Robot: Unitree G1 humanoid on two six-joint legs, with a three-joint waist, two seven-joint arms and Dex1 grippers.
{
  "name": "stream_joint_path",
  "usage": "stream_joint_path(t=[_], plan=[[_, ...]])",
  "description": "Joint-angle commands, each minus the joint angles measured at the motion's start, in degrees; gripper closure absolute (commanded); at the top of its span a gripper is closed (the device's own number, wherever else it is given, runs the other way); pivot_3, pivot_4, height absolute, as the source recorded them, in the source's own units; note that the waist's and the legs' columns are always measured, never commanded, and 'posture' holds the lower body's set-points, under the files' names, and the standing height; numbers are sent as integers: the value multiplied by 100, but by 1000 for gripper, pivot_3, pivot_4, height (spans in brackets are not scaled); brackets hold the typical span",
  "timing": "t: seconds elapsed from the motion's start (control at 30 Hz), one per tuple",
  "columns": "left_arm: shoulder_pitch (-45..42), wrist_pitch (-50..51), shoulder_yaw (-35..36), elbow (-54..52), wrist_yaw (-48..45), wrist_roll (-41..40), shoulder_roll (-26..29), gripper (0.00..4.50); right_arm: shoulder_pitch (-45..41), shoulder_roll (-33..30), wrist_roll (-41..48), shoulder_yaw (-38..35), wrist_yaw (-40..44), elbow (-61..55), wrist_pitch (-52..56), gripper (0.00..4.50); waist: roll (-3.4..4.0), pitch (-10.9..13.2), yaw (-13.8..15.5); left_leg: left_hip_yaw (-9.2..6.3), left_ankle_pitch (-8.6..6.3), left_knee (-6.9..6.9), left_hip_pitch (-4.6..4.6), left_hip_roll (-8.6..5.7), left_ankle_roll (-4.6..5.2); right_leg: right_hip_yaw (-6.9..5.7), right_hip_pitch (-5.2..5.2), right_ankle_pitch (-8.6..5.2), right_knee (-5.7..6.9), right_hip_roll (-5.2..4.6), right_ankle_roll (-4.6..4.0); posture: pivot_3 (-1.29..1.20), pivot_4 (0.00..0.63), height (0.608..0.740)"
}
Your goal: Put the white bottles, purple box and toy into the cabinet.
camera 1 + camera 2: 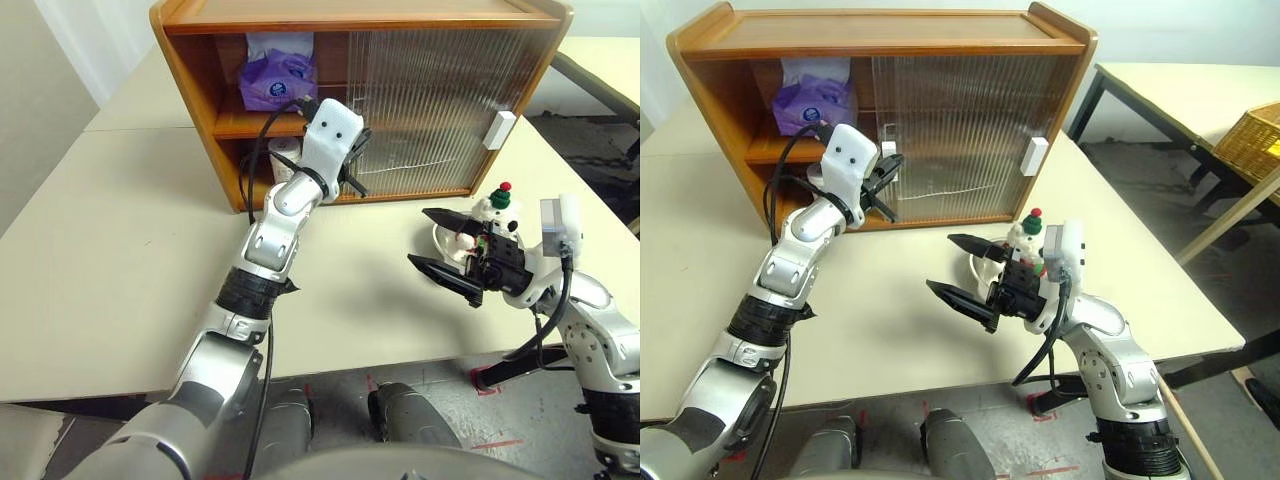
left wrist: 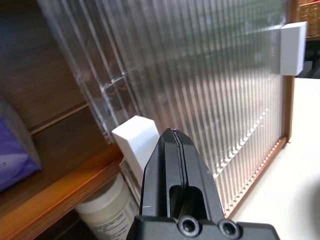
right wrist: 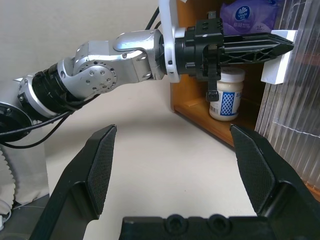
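Note:
The wooden cabinet (image 1: 190, 60) stands at the back of the table with its left side open. On the upper shelf sits the purple box (image 1: 277, 78). A white bottle (image 3: 227, 97) stands on the lower shelf, just behind the door's edge. My left gripper (image 3: 287, 46) is shut on nothing, its tip against the white handle (image 2: 135, 137) on the ribbed door's left edge. The toy (image 1: 497, 205) sits on the table to the right, just behind my right gripper (image 1: 418, 237). That gripper is open, with nothing between its fingers.
The toy rests in a shiny dish (image 1: 980, 268). A second white handle (image 1: 499, 129) sits on the ribbed doors' right side. Another table with a wicker basket (image 1: 1250, 140) stands to the right. The table's front edge runs close below my right gripper.

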Motion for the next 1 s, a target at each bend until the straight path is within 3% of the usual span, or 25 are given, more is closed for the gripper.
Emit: stream_joint_path(t=[0.03, 0.3, 0.33, 0.4, 0.7, 0.8, 1.0], plan=[[-10, 180, 126, -104, 74, 16, 85, 4470, 1, -49, -10, -19, 34, -17, -32, 0, 0, 0, 0, 0, 0, 0, 0, 0, 0, 0, 0, 0, 0, 0, 0, -152, 51, 740], [117, 632, 262, -361, 239, -35, 97, 4470, 4, -63, -9, -34, 81, 8, -56, 0, 0, 0, -36, 4, 0, 1, 15, 0, 0, 1, 11, 2, 0, 1, -3, -147, 44, 740], [126, 679, 292, -387, 276, -44, 106, 4298, 3, -64, -10, -34, 86, 9, -57, 0, 0, 0, -38, 4, 0, 1, 22, 0, 0, 0, 17, 2, 1, 1, -3, -147, 44, 740], [122, 735, 341, -395, 301, -89, 131, 3890, 1, -63, -13, -30, 89, 11, -60, 0, 0, 0, -41, 4, 0, 1, 31, 0, 0, 0, 26, 2, 1, 2, -3, -147, 44, 740], [155, 862, 374, -472, 311, -166, 169, 934, 8, -61, -12, -27, 76, 3, -53, 0, 1, 0, -45, -6, 2, 11, 56, -1, 2, 3, 51, 2, 0, 2, -3, -151, 47, 740], [174, 889, 425, -516, 282, -260, 137, 1752, 13, -60, -14, -27, 56, -5, -45, 0, 1, -1, -32, -11, 0, 13, 53, -3, 0, 3, 50, 2, 0, -2, -3, -150, 47, 740], [294, 494, 317, -865, -29, -531, 85, 3799, 10, -50, -12, -18, 34, -17, -36, 0, 1, -1, -8, -9, -19, 9, 33, -4, -4, 2, 30, 0, 0, -5, -25, -151, 48, 740]])
